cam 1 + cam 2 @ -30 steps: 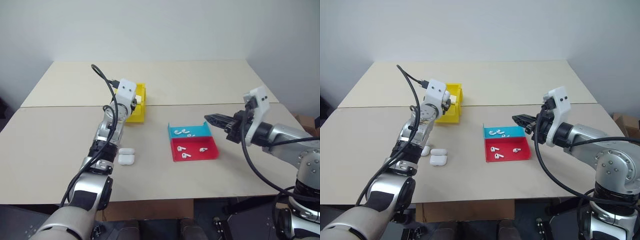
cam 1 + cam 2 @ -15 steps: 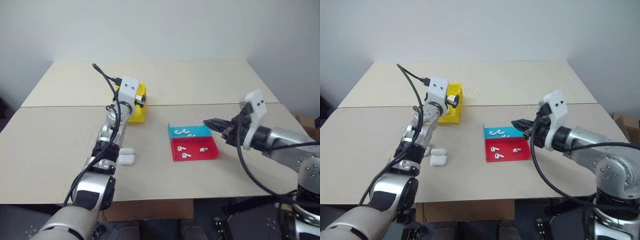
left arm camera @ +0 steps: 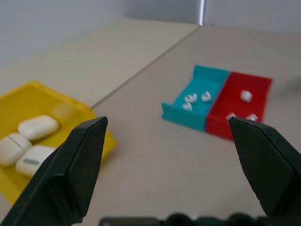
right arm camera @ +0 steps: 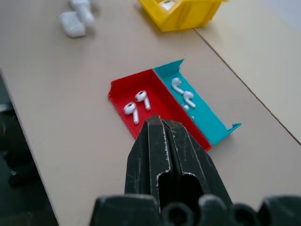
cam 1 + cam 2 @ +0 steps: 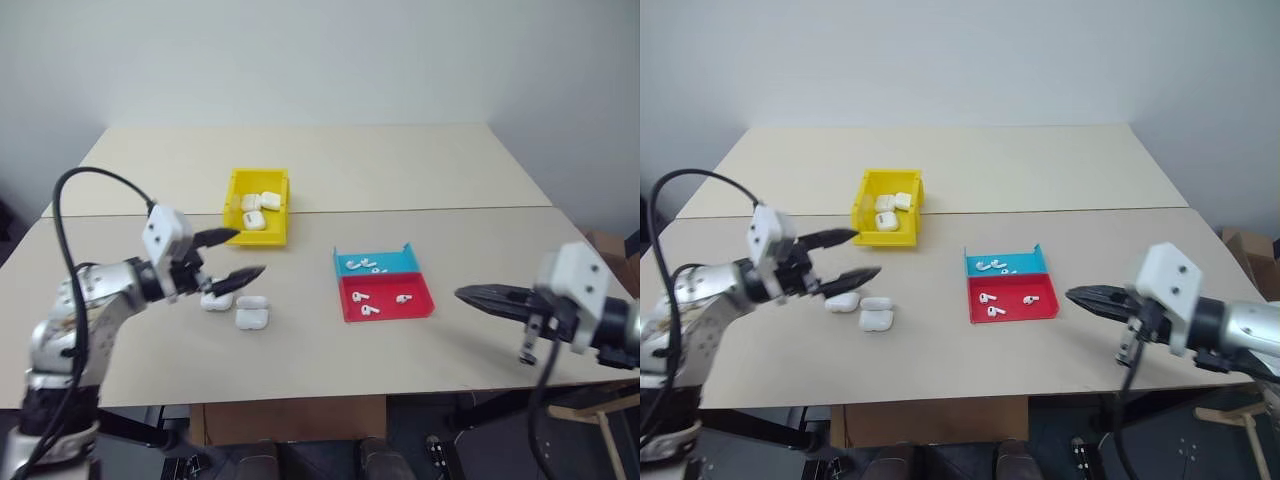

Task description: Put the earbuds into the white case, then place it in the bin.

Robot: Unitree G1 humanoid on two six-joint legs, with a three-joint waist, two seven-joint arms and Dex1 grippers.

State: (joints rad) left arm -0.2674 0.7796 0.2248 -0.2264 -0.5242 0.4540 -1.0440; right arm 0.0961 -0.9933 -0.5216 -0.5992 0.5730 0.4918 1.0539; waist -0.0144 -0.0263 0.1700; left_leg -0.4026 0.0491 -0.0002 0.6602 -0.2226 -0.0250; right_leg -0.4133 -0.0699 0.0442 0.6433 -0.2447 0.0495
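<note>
Left gripper (image 5: 228, 254) hovers empty, jaws spread wide, just above the loose white cases (image 5: 237, 309) on the surface. The yellow bin (image 5: 258, 206) holds several cases. Earbuds (image 5: 378, 297) lie in the red and blue trays. Next: another case needs filling. Right gripper (image 5: 485, 296), jaws pressed together, points toward them.

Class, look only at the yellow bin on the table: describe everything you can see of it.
The yellow bin is a bright, rectangular, plastic-looking parts box with tall walls, standing upright and open-topped on the beige table, straddling the seam between the two tabletops. Inside lie three white cases, all closed, close together. Nothing else touches it; the open left gripper hangs in front of it, apart.
</note>
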